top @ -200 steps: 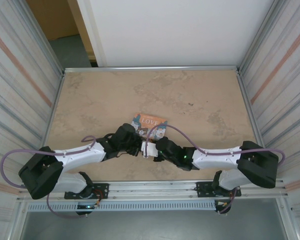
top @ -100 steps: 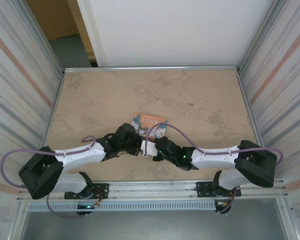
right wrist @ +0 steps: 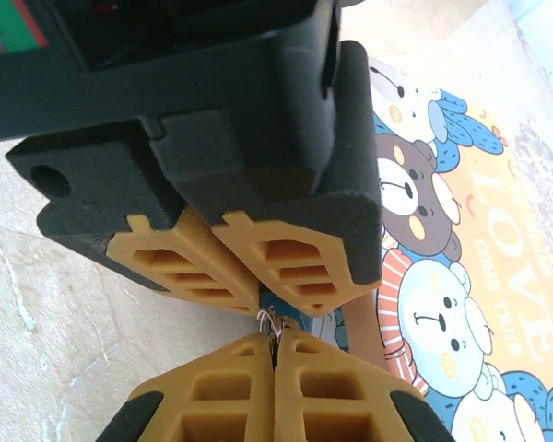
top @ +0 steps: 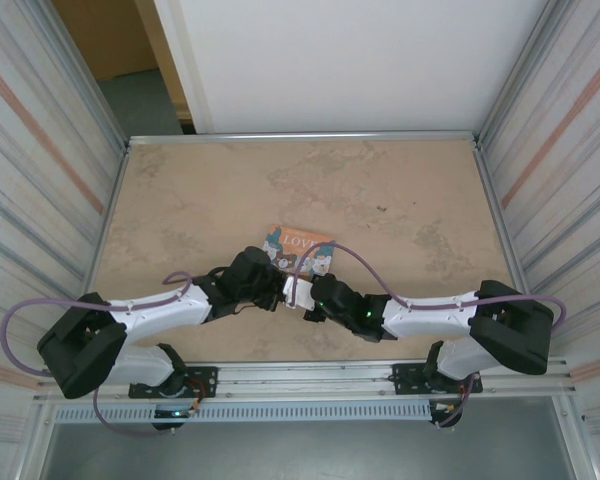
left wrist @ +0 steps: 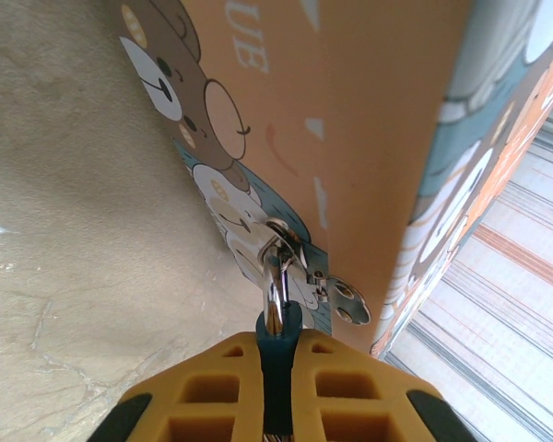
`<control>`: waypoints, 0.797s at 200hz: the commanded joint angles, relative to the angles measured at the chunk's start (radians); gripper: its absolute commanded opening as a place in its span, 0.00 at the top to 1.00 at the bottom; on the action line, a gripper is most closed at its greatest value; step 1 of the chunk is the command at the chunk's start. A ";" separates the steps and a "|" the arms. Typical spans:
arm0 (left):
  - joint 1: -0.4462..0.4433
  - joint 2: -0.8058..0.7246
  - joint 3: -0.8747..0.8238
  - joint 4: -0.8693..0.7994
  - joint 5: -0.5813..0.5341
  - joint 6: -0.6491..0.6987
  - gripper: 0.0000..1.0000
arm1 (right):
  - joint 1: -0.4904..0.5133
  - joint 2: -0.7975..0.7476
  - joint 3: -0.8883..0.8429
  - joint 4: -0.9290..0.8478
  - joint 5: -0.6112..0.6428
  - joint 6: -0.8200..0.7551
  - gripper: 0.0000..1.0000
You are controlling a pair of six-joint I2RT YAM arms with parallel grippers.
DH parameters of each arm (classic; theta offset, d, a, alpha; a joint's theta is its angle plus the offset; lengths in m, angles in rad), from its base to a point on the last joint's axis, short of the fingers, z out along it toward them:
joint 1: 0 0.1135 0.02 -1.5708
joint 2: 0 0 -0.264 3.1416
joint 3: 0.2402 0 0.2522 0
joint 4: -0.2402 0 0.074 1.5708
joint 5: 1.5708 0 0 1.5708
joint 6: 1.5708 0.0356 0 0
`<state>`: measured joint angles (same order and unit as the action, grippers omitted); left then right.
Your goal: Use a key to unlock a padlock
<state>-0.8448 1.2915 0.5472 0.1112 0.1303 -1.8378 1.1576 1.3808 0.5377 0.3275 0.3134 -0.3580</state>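
Note:
In the left wrist view my left gripper (left wrist: 278, 348) is shut on the small dark blue-green padlock (left wrist: 279, 333). Its chrome shackle (left wrist: 275, 287) passes through the metal hasp (left wrist: 343, 300) of the orange cartoon box (left wrist: 369, 138). In the right wrist view my right gripper (right wrist: 275, 337) is shut on the key (right wrist: 271, 321), a thin pale metal piece with a wire loop at the fingertips. It points at the padlock's underside (right wrist: 296, 317), which shows between the left gripper's fingers (right wrist: 212, 262). From above, both grippers (top: 280, 292) (top: 306, 298) meet tip to tip just in front of the box (top: 305, 243).
The box lies on the beige stone-patterned tabletop (top: 400, 200), near its front middle. Metal rails and striped walls (top: 550, 150) close in the table on both sides. A purple cable (top: 350, 262) arches over the right arm near the box.
My right gripper's jaws have closed on the key and have edged slightly left toward the padlock. The left gripper and the box have stayed put.

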 commanded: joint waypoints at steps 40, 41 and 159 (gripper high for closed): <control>-0.008 -0.003 -0.002 0.060 0.021 -0.011 1.00 | -0.088 -0.065 -0.033 0.060 -0.062 0.250 1.00; -0.008 -0.003 -0.003 0.060 0.020 -0.011 1.00 | -0.091 -0.066 -0.034 0.060 -0.065 0.255 1.00; -0.091 0.084 0.025 0.118 -0.044 -0.056 1.00 | -0.288 -0.229 -0.099 -0.074 -0.295 0.621 1.00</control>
<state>-0.8860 1.3388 0.5743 0.2661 0.1097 -1.8751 0.9127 1.1862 0.4648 0.2821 -0.0429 0.1646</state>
